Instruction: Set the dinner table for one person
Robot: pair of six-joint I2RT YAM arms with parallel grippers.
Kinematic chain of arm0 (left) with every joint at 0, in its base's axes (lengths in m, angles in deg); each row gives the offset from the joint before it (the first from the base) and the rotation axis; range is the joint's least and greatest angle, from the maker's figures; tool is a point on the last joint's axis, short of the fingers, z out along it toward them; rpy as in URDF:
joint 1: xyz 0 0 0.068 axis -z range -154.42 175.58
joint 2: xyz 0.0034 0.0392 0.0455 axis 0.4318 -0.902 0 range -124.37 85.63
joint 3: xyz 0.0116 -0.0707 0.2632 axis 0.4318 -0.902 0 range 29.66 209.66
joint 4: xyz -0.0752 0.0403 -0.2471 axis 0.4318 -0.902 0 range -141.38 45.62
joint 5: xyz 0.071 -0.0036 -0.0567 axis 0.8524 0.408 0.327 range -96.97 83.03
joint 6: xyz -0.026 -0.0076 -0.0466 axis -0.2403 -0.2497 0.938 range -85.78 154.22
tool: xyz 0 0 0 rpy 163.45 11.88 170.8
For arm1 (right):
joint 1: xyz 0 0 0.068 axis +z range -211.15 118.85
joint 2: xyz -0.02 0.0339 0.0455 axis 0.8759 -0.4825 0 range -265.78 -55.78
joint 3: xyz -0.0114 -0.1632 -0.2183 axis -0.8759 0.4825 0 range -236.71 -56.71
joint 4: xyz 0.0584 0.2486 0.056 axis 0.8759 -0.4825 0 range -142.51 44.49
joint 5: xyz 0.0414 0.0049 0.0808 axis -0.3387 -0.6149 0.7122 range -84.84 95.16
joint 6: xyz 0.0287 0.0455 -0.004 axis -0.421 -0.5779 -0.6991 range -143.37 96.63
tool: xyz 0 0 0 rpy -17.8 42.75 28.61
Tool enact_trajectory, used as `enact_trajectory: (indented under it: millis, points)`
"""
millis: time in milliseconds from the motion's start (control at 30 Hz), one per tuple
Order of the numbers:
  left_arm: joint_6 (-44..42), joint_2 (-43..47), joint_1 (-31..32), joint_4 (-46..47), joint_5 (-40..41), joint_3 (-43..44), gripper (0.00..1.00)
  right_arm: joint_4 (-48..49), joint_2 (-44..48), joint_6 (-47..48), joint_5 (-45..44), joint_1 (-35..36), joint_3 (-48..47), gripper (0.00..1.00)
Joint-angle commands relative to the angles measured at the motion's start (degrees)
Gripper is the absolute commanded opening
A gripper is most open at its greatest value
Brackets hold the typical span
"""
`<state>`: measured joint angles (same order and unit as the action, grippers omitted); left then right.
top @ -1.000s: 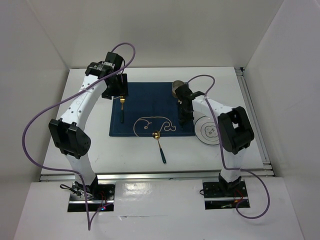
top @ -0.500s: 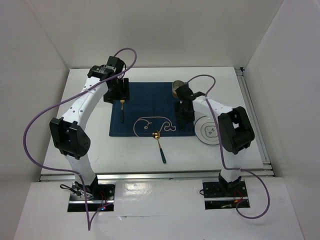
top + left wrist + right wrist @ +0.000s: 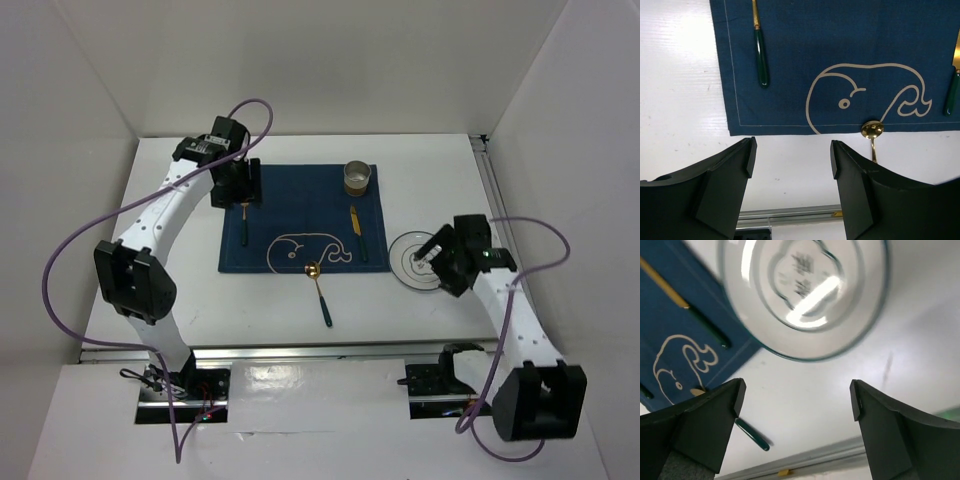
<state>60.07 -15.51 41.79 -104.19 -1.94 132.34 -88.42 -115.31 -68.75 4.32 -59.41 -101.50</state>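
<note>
The white dinner table (image 3: 450,180) carries a dark blue whale placemat (image 3: 300,215). A metal cup (image 3: 357,178) stands on its far right corner and a gold knife with a green handle (image 3: 357,233) lies along its right side. Another green-handled piece of cutlery (image 3: 244,225) lies on the left side, its head hidden under my left gripper (image 3: 240,192), which is open and empty above it. A gold spoon (image 3: 320,290) lies at the mat's near edge. My right gripper (image 3: 430,255) hovers open over the white plate (image 3: 408,268).
A metal rail (image 3: 300,347) runs along the table's near edge, and another along the right edge (image 3: 505,230). White walls close in the back and both sides. In the wrist views I see the placemat (image 3: 840,40), the spoon bowl (image 3: 871,130) and the plate (image 3: 802,290).
My right gripper has opened, left the knife lying on the mat's right side, and swung back to the right over the plate. The left arm has barely shifted.
</note>
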Motion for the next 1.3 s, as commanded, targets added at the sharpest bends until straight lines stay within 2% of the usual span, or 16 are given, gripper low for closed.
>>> enact_trajectory:
  millis: [0, 67, 200, 367, 533, 700, 767, 800, 933, 967, 1000, 1067, 1167, 1267]
  points:
    - [-0.2, 1.6, 0.0, 2.0, -2.3, -1.2, 0.78, 0.5, 8.3, -10.1, 4.7, -3.5, 5.8, 1.0]
    - [-0.7, 0.9, 0.0, 2.0, -2.3, -1.8, 0.78, 6.3, 11.8, -9.2, 7.4, -6.6, 10.3, 1.0]
    - [-2.3, 1.6, 0.0, 3.2, -7.3, -3.1, 0.78, 12.6, 9.4, -10.9, 13.0, -10.4, 15.8, 0.94]
    - [-2.9, 2.1, 0.0, 3.9, -10.0, -4.0, 0.77, 21.9, 6.5, -12.3, 13.1, -11.8, 20.7, 0.92]
    - [-2.8, 2.9, 0.0, 5.2, -9.3, -5.1, 0.77, 25.7, 3.2, -11.7, 11.7, -11.8, 22.5, 0.89]
    - [-2.8, 3.4, 0.0, 5.8, -12.7, -4.5, 0.77, 35.7, 0.6, -14.5, 11.6, -11.8, 26.4, 0.77]
    - [-2.8, 3.4, 0.0, 5.8, -12.7, -4.5, 0.77, 36.2, -0.1, -15.3, 9.6, -11.8, 27.2, 0.74]
    - [-2.8, 4.0, 0.0, 5.8, -12.2, -4.5, 0.77, 36.8, -0.1, -15.3, 8.8, -11.8, 27.2, 0.71]
    - [-1.1, 5.3, 0.0, 5.8, -9.4, -5.1, 0.77, 36.8, 2.9, -18.6, 4.5, -11.8, 28.3, 0.47]
    - [-1.1, 5.3, 0.0, 5.8, -9.3, -5.1, 0.77, 36.8, 3.7, -18.6, 3.7, -11.8, 28.3, 0.37]
    - [-1.1, 5.3, 0.0, 5.8, -9.3, -5.7, 0.77, 36.8, 4.3, -18.6, 3.1, -11.8, 28.3, 0.16]
    - [-1.1, 5.3, 0.0, 5.2, -9.3, -5.7, 0.77, 33.7, 4.9, -17.4, 2.6, -11.8, 26.3, 0.0]
    - [-1.1, 4.8, 0.0, 4.7, -8.8, -5.7, 0.77, 28.3, 5.8, -14.1, 1.1, -11.8, 21.1, 0.0]
    - [-1.6, 4.8, 0.0, 4.7, -8.8, -5.7, 0.77, 27.5, 9.9, -8.4, 1.2, -11.8, 16.8, 0.0]
